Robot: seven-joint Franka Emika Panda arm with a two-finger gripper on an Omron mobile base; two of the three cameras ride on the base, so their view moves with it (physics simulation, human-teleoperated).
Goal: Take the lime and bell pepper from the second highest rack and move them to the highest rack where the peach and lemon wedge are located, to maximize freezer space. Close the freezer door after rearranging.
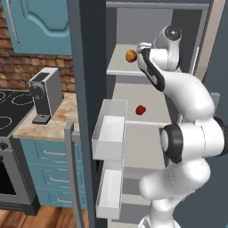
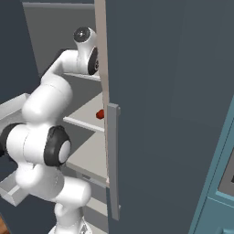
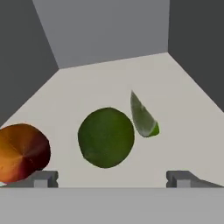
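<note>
The lemon wedge (image 3: 143, 117) is seen lying beside the lime (image 3: 106, 137), pointed end far; the gripper (image 3: 111, 178) is spread open.

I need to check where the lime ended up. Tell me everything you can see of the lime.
The lime is a dark green, slightly mottled round ball with a matte rind, whole and unmarked. In the hand view it sits on the pale highest rack, between the peach and the lemon wedge, close beside the wedge; contact between them cannot be told. The gripper stands open just in front of it, fingertips apart on either side, not touching.
</note>
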